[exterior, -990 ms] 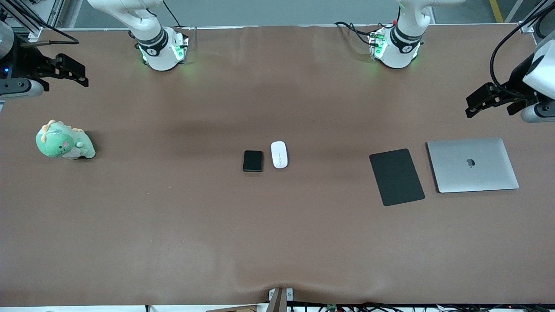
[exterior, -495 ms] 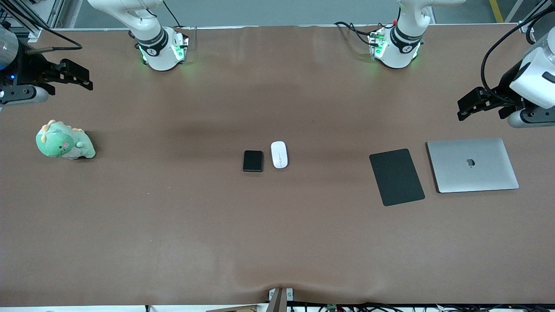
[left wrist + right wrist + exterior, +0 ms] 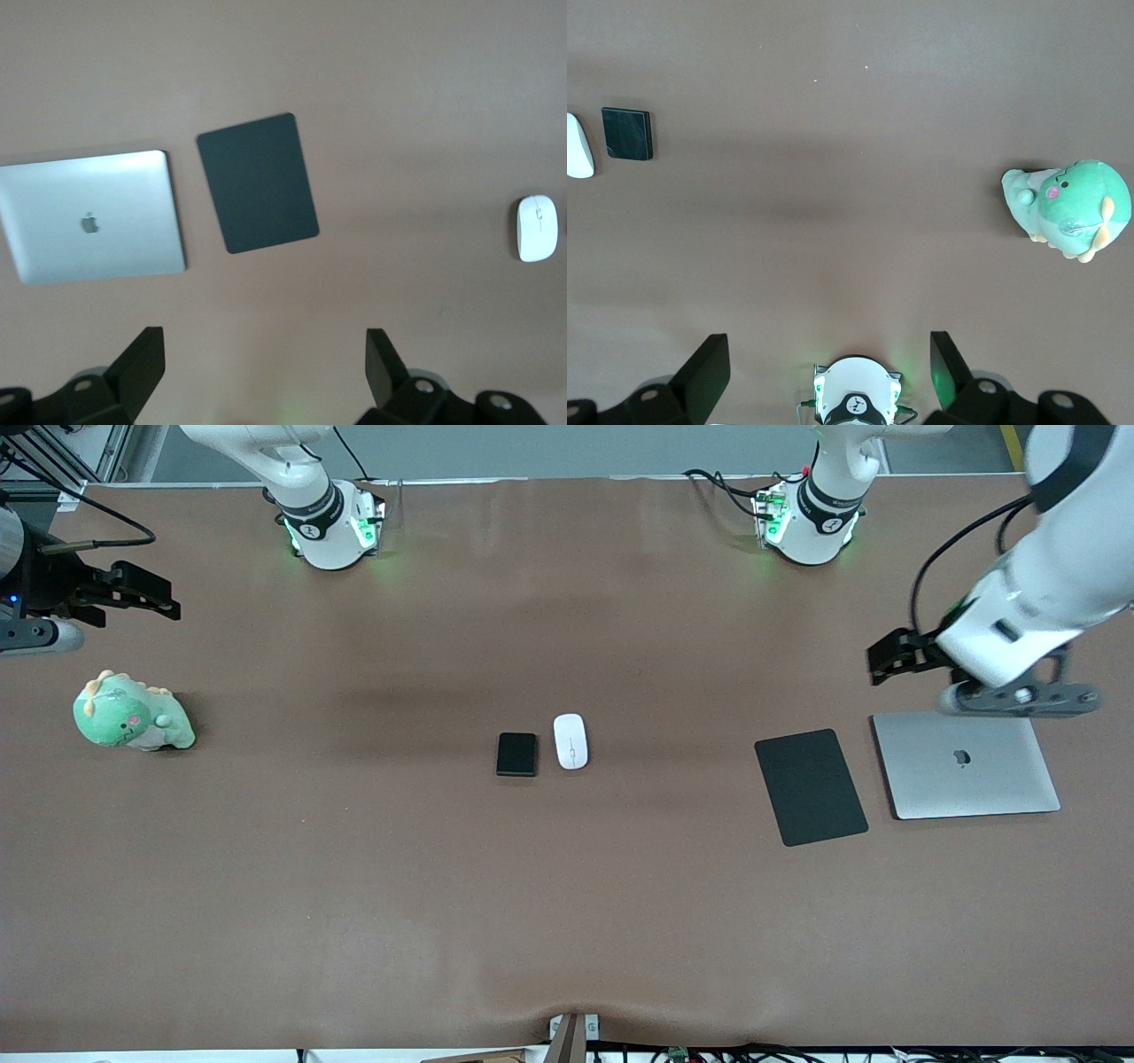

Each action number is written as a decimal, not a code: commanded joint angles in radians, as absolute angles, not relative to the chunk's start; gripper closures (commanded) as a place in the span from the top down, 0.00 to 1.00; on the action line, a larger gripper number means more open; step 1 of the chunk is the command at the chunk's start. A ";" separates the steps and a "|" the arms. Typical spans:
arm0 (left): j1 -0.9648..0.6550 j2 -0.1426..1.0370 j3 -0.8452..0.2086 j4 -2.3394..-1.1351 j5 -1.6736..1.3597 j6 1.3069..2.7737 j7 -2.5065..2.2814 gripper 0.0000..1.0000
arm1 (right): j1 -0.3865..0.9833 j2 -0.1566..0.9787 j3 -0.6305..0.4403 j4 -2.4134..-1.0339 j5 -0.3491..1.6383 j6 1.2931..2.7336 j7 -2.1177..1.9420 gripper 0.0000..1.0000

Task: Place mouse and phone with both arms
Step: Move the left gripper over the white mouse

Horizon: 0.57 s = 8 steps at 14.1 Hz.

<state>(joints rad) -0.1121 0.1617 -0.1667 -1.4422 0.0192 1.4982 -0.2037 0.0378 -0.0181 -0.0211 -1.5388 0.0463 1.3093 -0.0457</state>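
Note:
The white oval mouse (image 3: 570, 741) and the black phone (image 3: 516, 754) lie side by side at the table's middle, the mouse toward the left arm's end. Both also show in the right wrist view, the phone (image 3: 627, 134) whole and the mouse (image 3: 578, 147) cut by the edge. The left wrist view shows the mouse (image 3: 537, 228) but not the phone. My left gripper (image 3: 886, 662) is open and empty in the air, over the table beside the laptop's edge, with its fingers wide apart (image 3: 264, 367). My right gripper (image 3: 146, 593) is open and empty in the air at the right arm's end (image 3: 830, 367).
A flat black mouse pad (image 3: 810, 786) and a closed silver laptop (image 3: 966, 762) lie toward the left arm's end. A green plush dinosaur (image 3: 131, 714) sits at the right arm's end. The arm bases (image 3: 330, 524) stand along the table's edge away from the front camera.
My left arm has swung in from the table's end toward the middle and now hangs over the laptop's edge. My right gripper has shifted only slightly.

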 commanded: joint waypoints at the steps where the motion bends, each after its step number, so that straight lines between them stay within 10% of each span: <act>1: -0.166 0.228 -0.172 -1.414 0.026 1.497 -0.280 1.00 | 0.025 -0.012 -0.012 -1.523 0.063 1.298 -0.051 1.00; 8: -0.342 0.425 -0.189 -1.419 0.012 1.666 -0.575 1.00 | 0.023 -0.012 -0.014 -1.525 0.063 1.284 -0.049 1.00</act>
<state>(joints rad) -0.2919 0.3578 -0.1895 -1.4432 0.0192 1.6213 -0.5076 0.0378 -0.0173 -0.0207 -1.5387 0.0495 1.2993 -0.0457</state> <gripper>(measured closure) 0.000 0.000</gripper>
